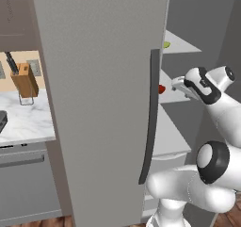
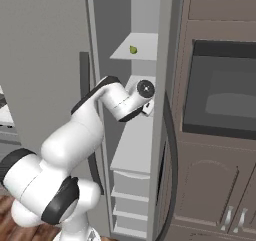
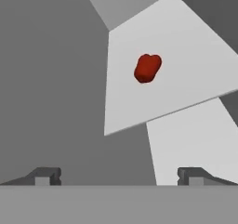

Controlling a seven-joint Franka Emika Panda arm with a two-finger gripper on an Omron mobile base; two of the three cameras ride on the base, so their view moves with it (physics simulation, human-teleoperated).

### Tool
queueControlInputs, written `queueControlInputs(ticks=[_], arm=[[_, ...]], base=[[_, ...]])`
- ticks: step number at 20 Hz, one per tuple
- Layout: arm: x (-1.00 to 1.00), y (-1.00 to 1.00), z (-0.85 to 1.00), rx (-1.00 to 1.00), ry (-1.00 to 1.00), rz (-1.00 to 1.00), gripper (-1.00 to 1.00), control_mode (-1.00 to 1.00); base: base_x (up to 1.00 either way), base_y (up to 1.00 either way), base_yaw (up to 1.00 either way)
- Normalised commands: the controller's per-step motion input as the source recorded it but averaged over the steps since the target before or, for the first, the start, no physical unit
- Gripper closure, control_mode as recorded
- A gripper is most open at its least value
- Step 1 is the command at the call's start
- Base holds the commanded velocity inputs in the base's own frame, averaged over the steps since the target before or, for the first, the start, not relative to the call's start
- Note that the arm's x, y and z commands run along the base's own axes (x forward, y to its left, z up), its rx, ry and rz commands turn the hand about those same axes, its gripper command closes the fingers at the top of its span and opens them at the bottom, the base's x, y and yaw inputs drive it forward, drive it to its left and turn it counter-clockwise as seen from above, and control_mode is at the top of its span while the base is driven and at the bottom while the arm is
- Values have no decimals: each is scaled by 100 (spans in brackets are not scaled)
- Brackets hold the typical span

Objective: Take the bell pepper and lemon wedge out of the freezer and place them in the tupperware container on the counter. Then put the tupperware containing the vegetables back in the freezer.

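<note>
Claw (image 3: pixel 119 175) released, empty; bell pepper (image 3: pixel 148 68) ahead on shelf (image 3: pixel 186 69). Risk: off-centre approach nudges pepper, rolling it away.

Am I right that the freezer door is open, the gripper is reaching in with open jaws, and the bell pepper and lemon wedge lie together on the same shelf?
Not quite: they lie on different shelves. In the left base view the lemon wedge sits on a higher freezer shelf and the bell pepper on the one below. The door is open, and the gripper reaches in with open jaws.
</note>
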Motion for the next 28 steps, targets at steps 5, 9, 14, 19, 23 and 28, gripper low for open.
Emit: queueControlInputs(ticks=[5,9,14,19,23,28], arm=[[35,0,-2,0,0,0,-100,-100],[37,0,-15,0,0,0,-100,-100],[39,0,-12,0,0,0,-100,-100],[38,1,-8,0,0,0,-100,-100],[35,0,-6,0,0,0,-100,-100],[30,0,-21,0,0,0,-100,-100]], base=[[0,0,0],[0,0,0],[0,0,0],[0,0,0],[0,0,0],[0,0,0]])
